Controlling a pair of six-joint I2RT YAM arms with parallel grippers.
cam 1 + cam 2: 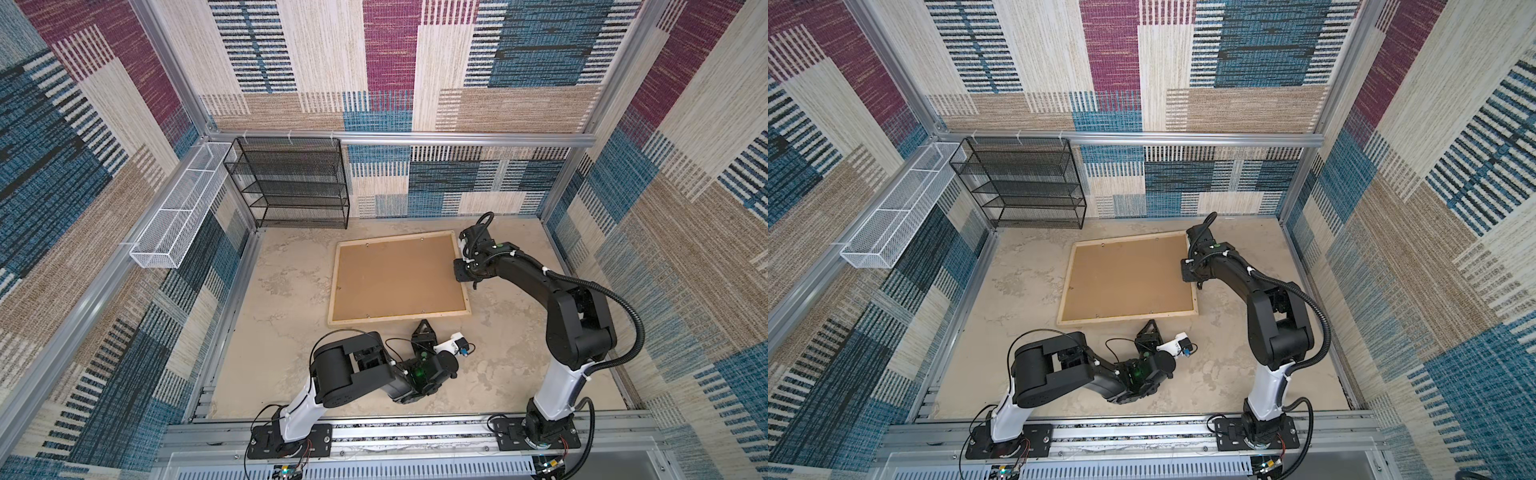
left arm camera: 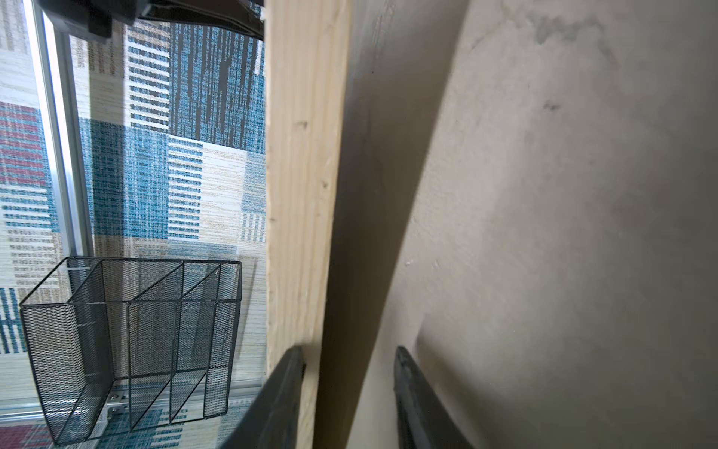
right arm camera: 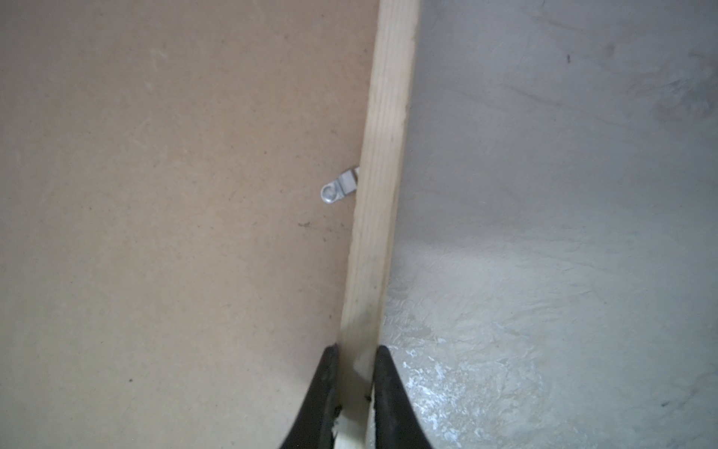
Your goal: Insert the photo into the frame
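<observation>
1. The frame (image 1: 374,318) (image 1: 1121,316) is tilted, its right end held up off the table (image 1: 291,291), near the centre in both top views. Its pale wood bars run around a brown backing board (image 1: 399,278) that faces up.
2. In the right wrist view a small metal tab (image 3: 338,190) reaches from the inner side of one bar onto the board.
3. The right gripper (image 3: 355,350) is at the right-hand bar of the frame, right of centre in both top views. Its two black fingers are clenched on that bar, one on the board side and one on the table side.
4. The left gripper (image 1: 424,324) sits just below the frame's lower bar, at lower centre in both top views. In the left wrist view its fingers (image 2: 283,388) are released and stand apart. One lies against the pale wood, and the other is clear of it on the table side.
5. A black mesh rack (image 1: 291,183) stands against the back wall at upper left of centre.
6. A long white mesh basket (image 1: 178,216) hangs on the left wall beside the rack.
</observation>
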